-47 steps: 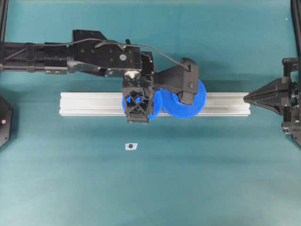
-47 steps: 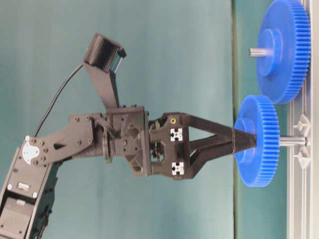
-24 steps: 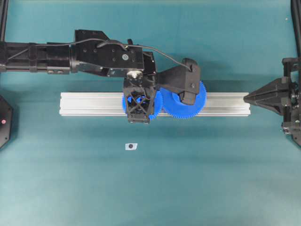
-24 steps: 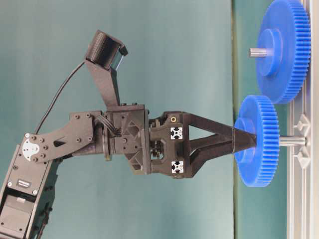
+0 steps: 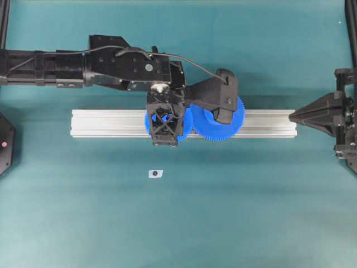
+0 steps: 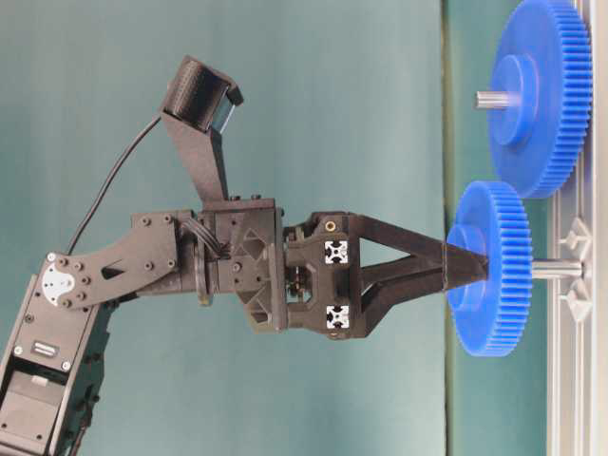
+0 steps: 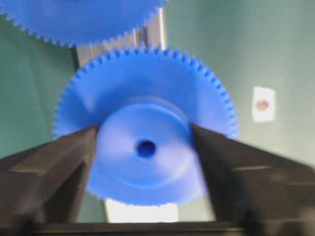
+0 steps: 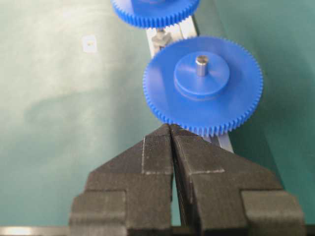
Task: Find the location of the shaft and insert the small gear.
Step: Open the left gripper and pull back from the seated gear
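Teal cloth [image 5: 223, 223] covers the whole table, smooth and plain. One long silver aluminium beam [image 5: 106, 123], ribbed with grooves, lies across its middle.

Two blue plastic gears stand over the beam, side by side, both round discs with fine teeth and a raised round hub. Their toothed rims are very close; whether they mesh is unclear. The large gear [image 6: 541, 95] has a grey metal pin [image 8: 201, 64] poking out through its hub. The small gear [image 6: 499, 271] sits on the shaft [image 6: 556, 270], a thin grey metal rod. A short bare length of it shows between the gear and the beam, so the gear is held clear of the beam. The hub's centre hole looks dark, with no rod tip showing through.

Two black grippers are in view. The left gripper [image 7: 143, 132] points down at the small gear. Its two wedge-shaped fingers [image 7: 59, 162] stand apart, one against each side of the hub. The wrist view is blurred, so it is not clear whether they press on the hub or only flank it. The right gripper [image 8: 172, 132] hangs off the beam's far end, well apart from both gears, its ridged fingers closed together on nothing.

One small white tag [image 5: 155, 173] with a dark dot lies alone on the cloth near the beam.
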